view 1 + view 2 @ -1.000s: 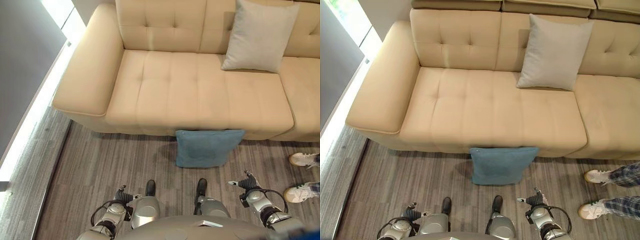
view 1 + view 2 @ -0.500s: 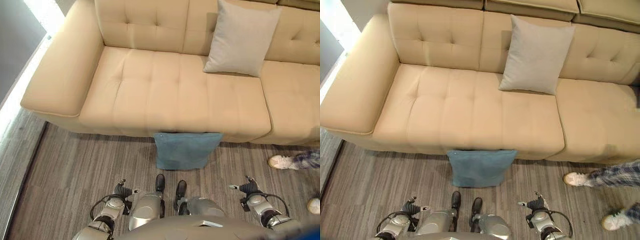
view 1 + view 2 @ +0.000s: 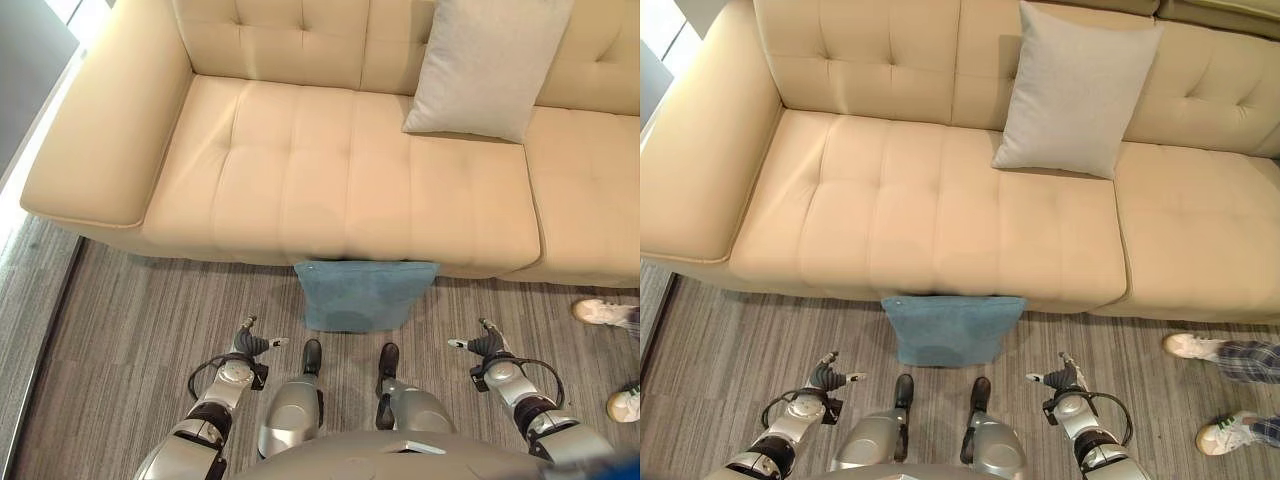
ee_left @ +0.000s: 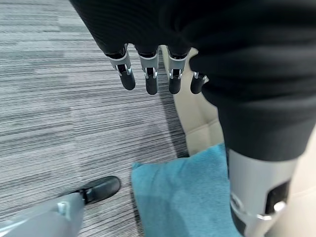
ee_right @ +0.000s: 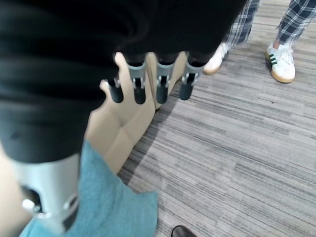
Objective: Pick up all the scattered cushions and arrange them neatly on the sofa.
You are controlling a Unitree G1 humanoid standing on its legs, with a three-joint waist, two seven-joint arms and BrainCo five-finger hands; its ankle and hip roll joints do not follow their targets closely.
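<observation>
Cushions numbered two. The blue cushion point(image 3: 364, 294) stood on the grey striped floor point(image 3: 140, 310), leaning against the front of the beige sofa point(image 3: 330, 180), its top edge tucked just under the front lip of the seat, roughly below the middle of the left seat section. The grey cushion point(image 3: 485, 62) stood upright on the sofa, propped against the tufted backrest, near the seam between the two seat sections.

Both arms hung low in front of the sofa, one on each side of the blue cushion and well apart from it. The left hand point(image 3: 250, 345) hovered over the floor to the left of the blue cushion; in its wrist view its fingers point(image 4: 149, 79) pointed straight out in a loose row, spread and holding nothing, with the blue cushion and the sofa's base showing past them. The right hand point(image 3: 483, 345) hovered over the floor to the right of the blue cushion; in its wrist view its fingers point(image 5: 161, 84) were likewise straight and relaxed, empty, with the corner of the blue cushion below them and the sofa's base beyond.

At the far right, on the floor by the sofa's right seat section, stood a person's white shoes point(image 3: 1190, 346) below checked trouser legs point(image 3: 1248, 361).
</observation>
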